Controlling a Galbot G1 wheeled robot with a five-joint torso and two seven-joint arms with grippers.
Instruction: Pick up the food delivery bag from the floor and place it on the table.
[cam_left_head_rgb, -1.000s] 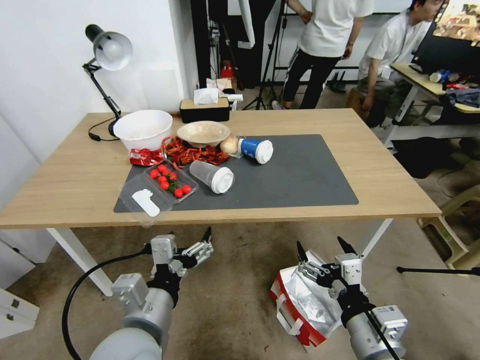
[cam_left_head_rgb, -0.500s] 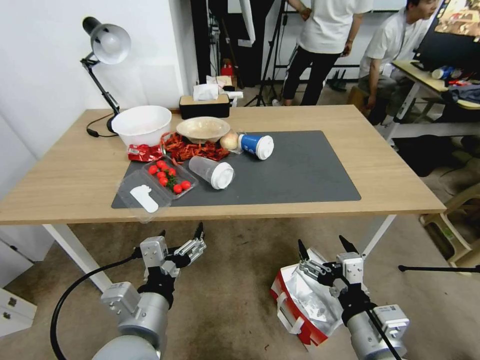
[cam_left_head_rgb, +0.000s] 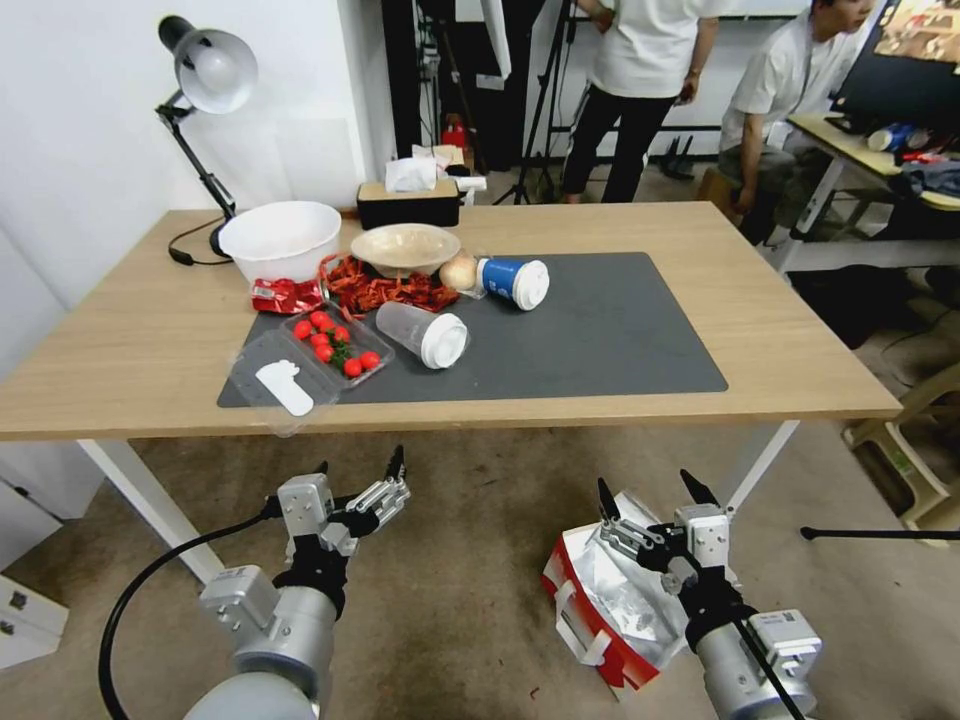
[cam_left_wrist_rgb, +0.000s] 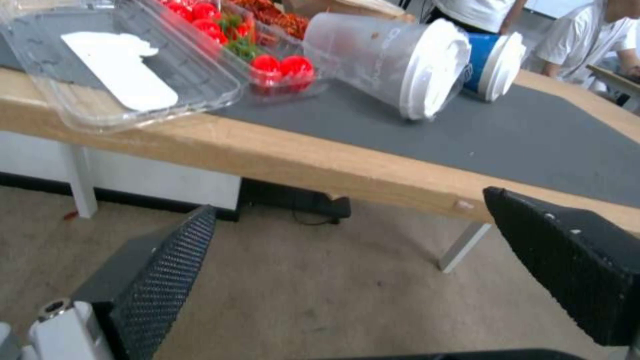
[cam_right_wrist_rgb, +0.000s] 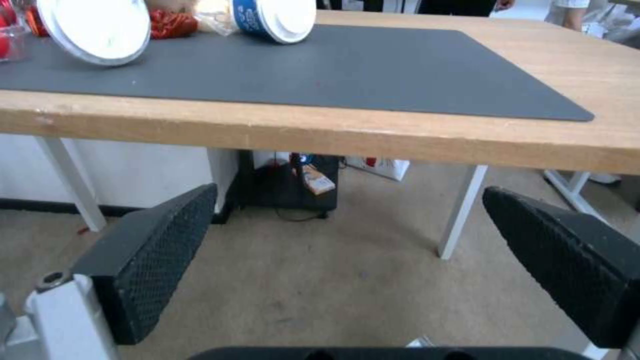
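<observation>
1. While the food delivery bag (cam_left_head_rgb: 605, 600) lies on the floor (cam_left_head_rgb: 470, 560) at the lower right of the head view, its foil-lined mouth open, the right gripper (cam_left_head_rgb: 648, 498) is held just above it with the jaws apart. The left gripper (cam_left_head_rgb: 360, 468) is seen at the lower left, jaws apart, over bare floor. The table (cam_left_head_rgb: 130, 340) spans the middle of the frame, with a grey mat (cam_left_head_rgb: 600, 330), a clear cup (cam_left_head_rgb: 425, 335) and a blue cup (cam_left_head_rgb: 515, 282) lying on their sides.
2. In the left wrist view, the left gripper (cam_left_wrist_rgb: 347, 235) is shown with its jaws wide apart below the table edge (cam_left_wrist_rgb: 320, 167); a clear tray of tomatoes (cam_left_wrist_rgb: 267, 65) is seen at the upper left.
3. In the right wrist view, the right gripper (cam_right_wrist_rgb: 347, 235) is shown with its jaws apart, nothing between them, the table edge (cam_right_wrist_rgb: 333, 135) across the upper half.
</observation>
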